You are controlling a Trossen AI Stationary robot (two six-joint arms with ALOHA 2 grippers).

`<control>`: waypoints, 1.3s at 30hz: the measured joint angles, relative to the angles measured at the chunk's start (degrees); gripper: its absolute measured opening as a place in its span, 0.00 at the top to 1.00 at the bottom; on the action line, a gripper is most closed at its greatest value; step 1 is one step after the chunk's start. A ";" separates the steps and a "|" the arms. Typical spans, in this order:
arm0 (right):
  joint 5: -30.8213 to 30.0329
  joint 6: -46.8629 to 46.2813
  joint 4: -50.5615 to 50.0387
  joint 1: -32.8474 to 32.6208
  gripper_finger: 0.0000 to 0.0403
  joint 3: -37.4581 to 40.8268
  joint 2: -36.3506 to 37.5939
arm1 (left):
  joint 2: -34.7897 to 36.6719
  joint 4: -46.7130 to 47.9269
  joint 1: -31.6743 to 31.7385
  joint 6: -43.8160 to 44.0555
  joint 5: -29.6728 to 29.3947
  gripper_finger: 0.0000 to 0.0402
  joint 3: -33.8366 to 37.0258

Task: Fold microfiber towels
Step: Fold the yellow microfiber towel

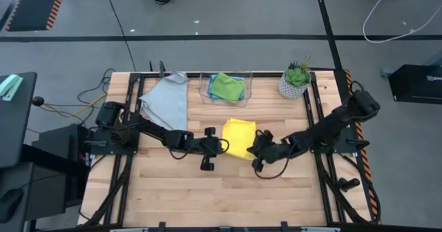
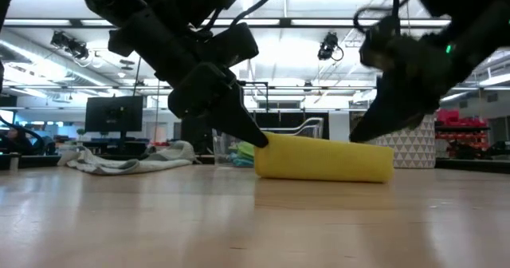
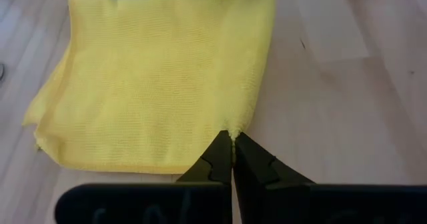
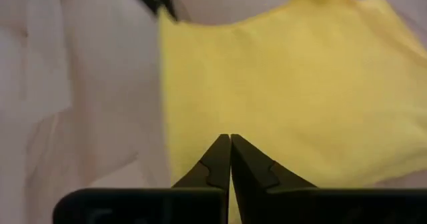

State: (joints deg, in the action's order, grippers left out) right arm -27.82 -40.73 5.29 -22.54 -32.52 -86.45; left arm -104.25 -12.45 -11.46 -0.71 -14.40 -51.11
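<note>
We see the folded yellow towel with one edge raised off the tabletop, between our two tools. The left tool is clenched, pinching the towel's edge. The right tool is also clenched, its tips pressed at the opposite edge; whether it grips cloth we cannot tell.

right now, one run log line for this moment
left gripper: shut on yellow towel edge | right gripper: shut at opposite edge | grey towel: unfolded

Towel mid-table between both grippers; bin and plant behind
</note>
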 joint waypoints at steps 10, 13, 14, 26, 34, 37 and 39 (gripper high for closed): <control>1.00 3.86 11.89 4.84 0.99 8.64 -3.41 | 0.00 0.34 -0.04 0.35 0.01 0.98 0.00; 1.62 3.44 12.41 4.91 0.99 8.67 -4.62 | 0.00 0.34 -0.04 0.42 0.01 0.98 0.00; 1.96 3.35 12.49 4.91 0.98 8.64 -4.73 | 0.00 0.33 -0.04 0.46 0.01 0.98 0.00; 5.36 3.10 -10.57 1.44 0.76 0.28 8.95 | 0.02 0.14 0.18 2.86 -0.18 0.98 0.00; -0.77 6.32 -19.10 -3.63 0.49 -13.13 -1.66 | 0.02 -1.30 1.07 4.71 -0.67 0.98 0.00; -2.01 4.04 -24.50 -3.46 0.47 -19.01 -7.48 | 0.02 -1.53 1.12 5.40 -0.73 0.98 0.00; -2.16 3.16 -26.84 -3.19 0.46 -22.27 -10.40 | 0.02 -1.51 1.24 5.61 -0.75 0.98 0.00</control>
State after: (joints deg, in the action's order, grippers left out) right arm -29.98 -37.56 -21.55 -25.72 -54.78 -96.85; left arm -104.22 -13.96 -10.22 4.90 -15.15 -51.11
